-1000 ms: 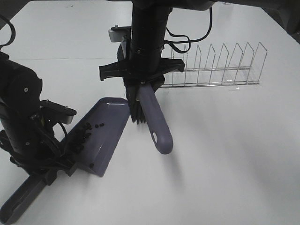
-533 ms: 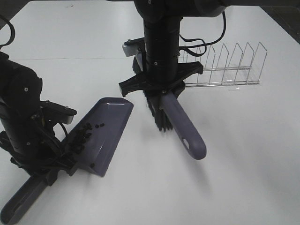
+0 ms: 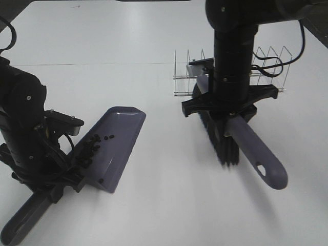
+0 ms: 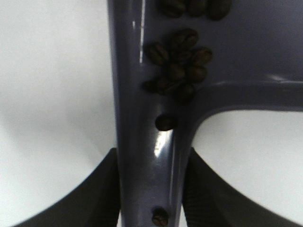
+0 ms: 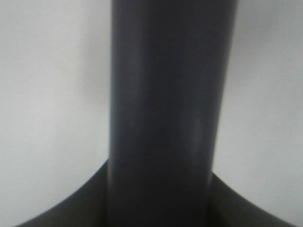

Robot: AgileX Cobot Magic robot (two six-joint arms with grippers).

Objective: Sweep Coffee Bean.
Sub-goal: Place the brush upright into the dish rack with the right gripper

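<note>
The purple-grey dustpan [image 3: 117, 138] lies on the white table at the left, scoop mouth towards the middle. Coffee beans [image 3: 92, 148] sit in a cluster inside the scoop, and the left wrist view shows coffee beans [image 4: 177, 71] close up at the root of the dustpan handle [image 4: 151, 156]. My left gripper [image 3: 54, 190] is shut on that handle. The brush [image 3: 259, 159], with its black bristles [image 3: 225, 148], hangs tilted right of the middle, well away from the dustpan. My right gripper [image 3: 225, 115] is shut on its handle [image 5: 165, 94].
A wire rack [image 3: 187, 72] stands on the table at the back right, partly hidden behind the right arm. The left arm's dark body [image 3: 23, 118] stands close beside the dustpan. The table's far edge runs along the top.
The right arm has carried the brush to the right, away from the dustpan's mouth. The left arm, the dustpan and the beans in it have stayed still.
</note>
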